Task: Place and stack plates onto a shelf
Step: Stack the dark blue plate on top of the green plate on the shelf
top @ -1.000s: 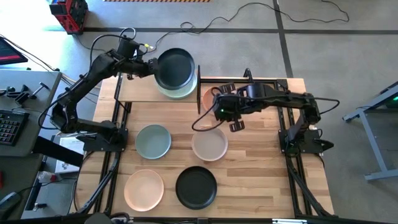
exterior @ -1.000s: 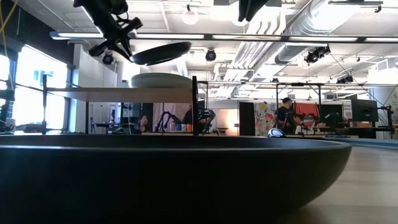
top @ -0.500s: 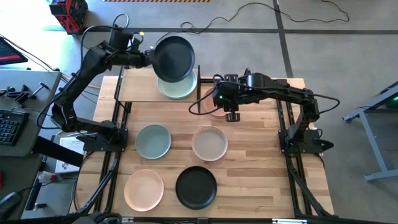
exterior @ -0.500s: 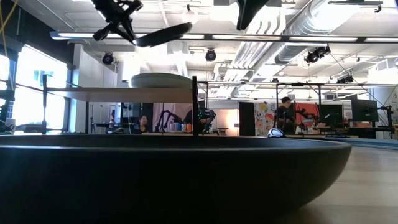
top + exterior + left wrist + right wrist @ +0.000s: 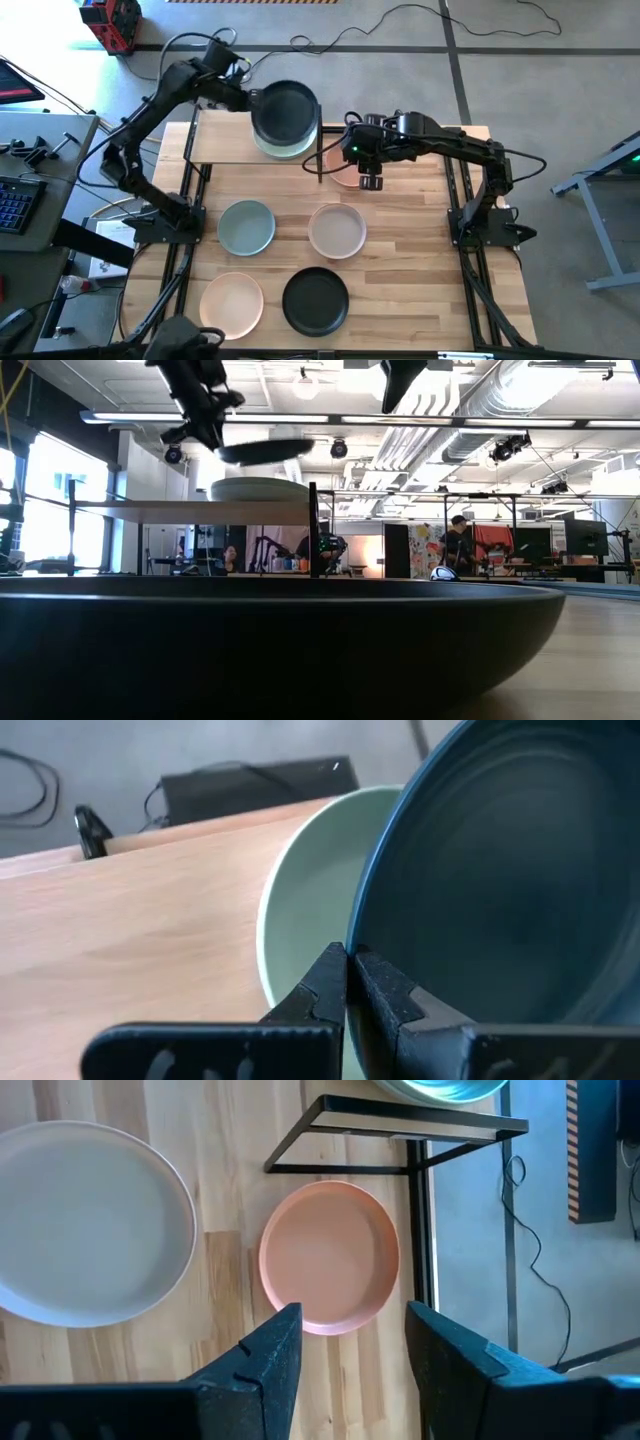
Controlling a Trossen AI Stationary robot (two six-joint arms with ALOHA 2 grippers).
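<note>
High view, left fingers (image 5: 252, 101) pinching black plate (image 5: 285, 110), hiding green plate (image 5: 287, 148), right fingers (image 5: 369, 183) spread.

this is a robotics lab in an open-plan workspace. the wooden table (image 5: 400, 260) sits on grey carpet with cables (image 5: 400, 25) trailing behind it. left of the table is a side bench with tools (image 5: 30, 150) and a keyboard (image 5: 12, 205). beyond the table hang exposed ducts (image 5: 470, 400) over monitors (image 5: 585, 540) and a person at a desk (image 5: 460, 545).
</note>
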